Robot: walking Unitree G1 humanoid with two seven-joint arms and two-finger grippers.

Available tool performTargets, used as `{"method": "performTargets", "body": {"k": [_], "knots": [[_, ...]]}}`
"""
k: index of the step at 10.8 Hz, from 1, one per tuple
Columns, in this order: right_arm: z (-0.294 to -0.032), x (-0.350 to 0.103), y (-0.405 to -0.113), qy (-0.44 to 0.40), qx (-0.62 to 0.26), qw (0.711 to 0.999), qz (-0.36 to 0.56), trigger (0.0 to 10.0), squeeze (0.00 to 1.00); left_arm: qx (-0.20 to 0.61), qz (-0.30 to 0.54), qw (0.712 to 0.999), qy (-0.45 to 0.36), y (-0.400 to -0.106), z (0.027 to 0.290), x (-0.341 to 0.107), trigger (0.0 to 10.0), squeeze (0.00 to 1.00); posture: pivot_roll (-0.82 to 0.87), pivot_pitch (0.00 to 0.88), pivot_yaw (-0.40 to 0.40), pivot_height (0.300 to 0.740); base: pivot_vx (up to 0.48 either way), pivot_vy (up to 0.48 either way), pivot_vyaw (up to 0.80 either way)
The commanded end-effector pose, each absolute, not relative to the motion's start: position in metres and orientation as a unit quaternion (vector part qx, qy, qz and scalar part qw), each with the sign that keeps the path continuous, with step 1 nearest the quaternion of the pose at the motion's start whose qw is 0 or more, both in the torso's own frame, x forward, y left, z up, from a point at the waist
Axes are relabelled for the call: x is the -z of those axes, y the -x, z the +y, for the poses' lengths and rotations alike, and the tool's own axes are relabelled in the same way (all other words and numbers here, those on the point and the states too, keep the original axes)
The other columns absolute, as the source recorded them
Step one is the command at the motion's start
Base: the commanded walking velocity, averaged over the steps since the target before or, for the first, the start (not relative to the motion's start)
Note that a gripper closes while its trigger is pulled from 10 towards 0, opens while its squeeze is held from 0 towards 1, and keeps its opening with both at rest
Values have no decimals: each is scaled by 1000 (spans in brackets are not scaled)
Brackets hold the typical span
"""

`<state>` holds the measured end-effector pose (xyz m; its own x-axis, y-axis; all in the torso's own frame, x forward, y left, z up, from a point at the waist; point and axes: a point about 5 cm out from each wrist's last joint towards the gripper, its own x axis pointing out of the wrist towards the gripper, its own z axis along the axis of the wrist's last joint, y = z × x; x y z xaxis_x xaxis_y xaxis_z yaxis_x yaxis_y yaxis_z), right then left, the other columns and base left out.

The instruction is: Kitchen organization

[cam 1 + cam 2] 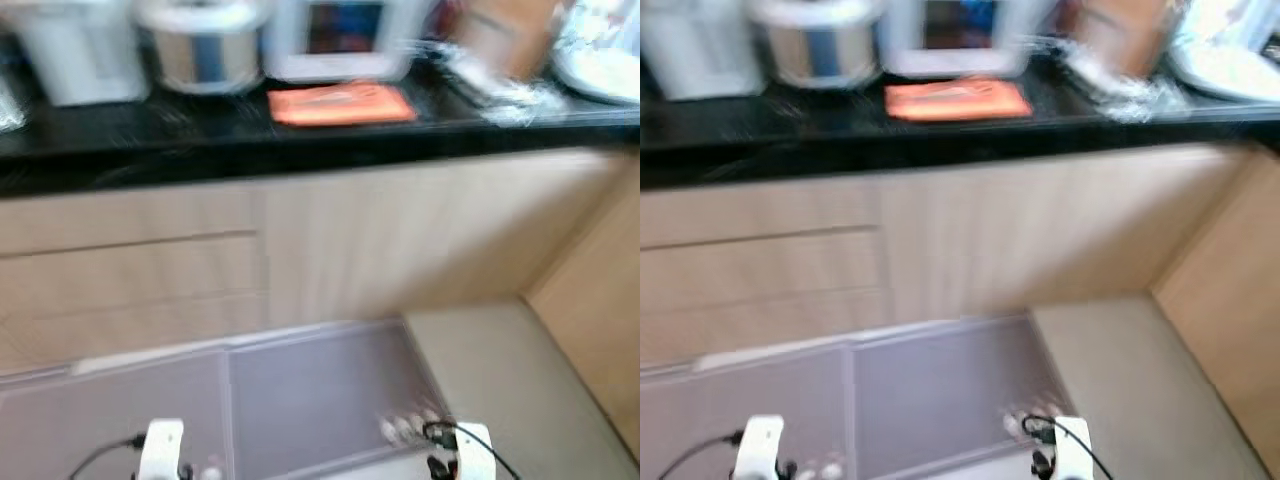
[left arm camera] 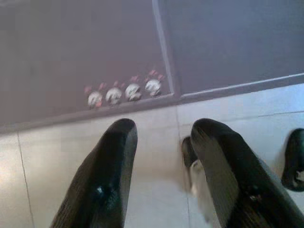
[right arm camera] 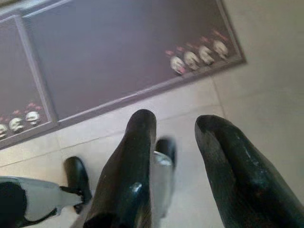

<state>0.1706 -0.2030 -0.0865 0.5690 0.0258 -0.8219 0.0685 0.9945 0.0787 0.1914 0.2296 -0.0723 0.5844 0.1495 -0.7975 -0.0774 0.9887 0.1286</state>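
A black kitchen counter [image 1: 200, 140] runs across the top of the blurred head views. On it lie an orange cloth [image 1: 340, 104], a steel pot with a white lid [image 1: 205, 45], a white container [image 1: 85, 55] and a white appliance [image 1: 335, 40]. Both arms hang low over the floor. My left gripper [image 2: 161, 135] is open, with nothing between its fingers. My right gripper [image 3: 175, 126] is open too and holds nothing. Both point down at pale floor tiles beside a purple mat.
Beige cabinet fronts [image 1: 300, 240] stand below the counter. A side cabinet [image 1: 600, 290] closes the right. Two purple mats [image 1: 320, 400] lie on the floor before the cabinets. White plates [image 1: 600, 50] and clutter sit at the counter's right end. My feet [image 3: 78, 178] show below.
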Motion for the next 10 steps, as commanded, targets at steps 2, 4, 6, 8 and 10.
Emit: {"method": "performTargets", "body": {"k": [2, 4, 6, 8, 10], "knots": [[-205, 88, -167, -50, 17, 881, 470, 10000, 0, -61, 458, 886, -33, -187, 225, 76, 10000, 0, -53, 0, -13, 740, 0, 0, -775], [-205, 88, -167, -49, 16, 881, 470, 10000, 0, -59, 457, 887, -35, -188, 224, 75, 10000, 0, -55, 0, -12, 740, 0, 0, -775], [-205, 88, -167, -49, 15, 881, 471, 10000, 0, -58, 457, 887, -34, -188, 224, 76, 10000, 0, -56, 0, -12, 740, 0, 0, -775], [-206, 88, -167, -47, 15, 881, 471, 10000, 0, -57, 457, 887, -34, -188, 223, 76, 10000, 0, -58, 0, -15, 740, 0, 0, -775], [-207, 88, -167, -44, 16, 881, 471, 10000, 0, -53, 456, 888, -34, -189, 221, 76, 10000, 0, -66, 0, -14, 740, 0, 0, -775]]}}
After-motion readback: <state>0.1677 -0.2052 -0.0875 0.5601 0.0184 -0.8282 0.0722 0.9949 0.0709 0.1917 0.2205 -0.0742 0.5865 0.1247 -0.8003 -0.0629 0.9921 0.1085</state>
